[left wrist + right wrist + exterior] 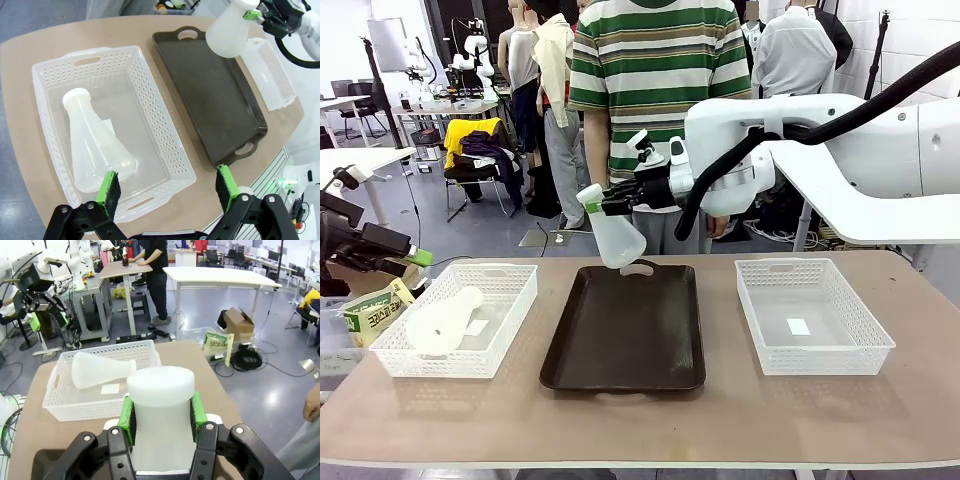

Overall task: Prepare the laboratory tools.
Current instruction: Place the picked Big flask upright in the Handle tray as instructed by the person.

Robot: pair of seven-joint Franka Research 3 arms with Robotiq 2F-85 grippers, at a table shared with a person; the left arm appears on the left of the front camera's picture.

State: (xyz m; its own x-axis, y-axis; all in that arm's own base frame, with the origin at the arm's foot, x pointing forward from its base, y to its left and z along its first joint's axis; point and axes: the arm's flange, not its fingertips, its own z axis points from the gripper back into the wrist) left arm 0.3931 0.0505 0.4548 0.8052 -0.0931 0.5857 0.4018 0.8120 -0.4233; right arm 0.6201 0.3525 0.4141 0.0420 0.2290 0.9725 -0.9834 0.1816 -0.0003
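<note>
Found left jaws nearest of all, at the near left of the counter (640, 425), spread to full width with nothing between the green pads (108, 187).

Looked along them into the left mesh basket (165, 115). Saw the lying Erlenmeyer flask (95, 145) there on its side, wide base toward the jaws, capped neck pointing away. Placed it below and ahead of the jaws, off toward one pad rather than centred in the gap. Read its long axis in the front view as running from near left to far right across the basket floor. Judged the closing line of the pads to cross that axis roughly square, so a grip on the neck would call for a reach forward past the base, a sideways shift, then a descent. Judged the left arm far nearer to it than the right.

Noted the dark brown tray (620, 340) bare at mid-counter, and the right mesh basket (820, 360) beyond it holding no flask.

Farther off, saw right jaws clamped on the neck of the held Erlenmeyer flask (615, 240), green pads pressed on either side just under the cap. Saw it hanging base down, somewhat tilted, over the tray's far end by the far handle, apparently clear of the surface. Judged a straight lowering enough to stand it on the tray.

Beyond the counter, noted a person in a striped shirt (655, 80) standing behind the right arm (800, 140).
</note>
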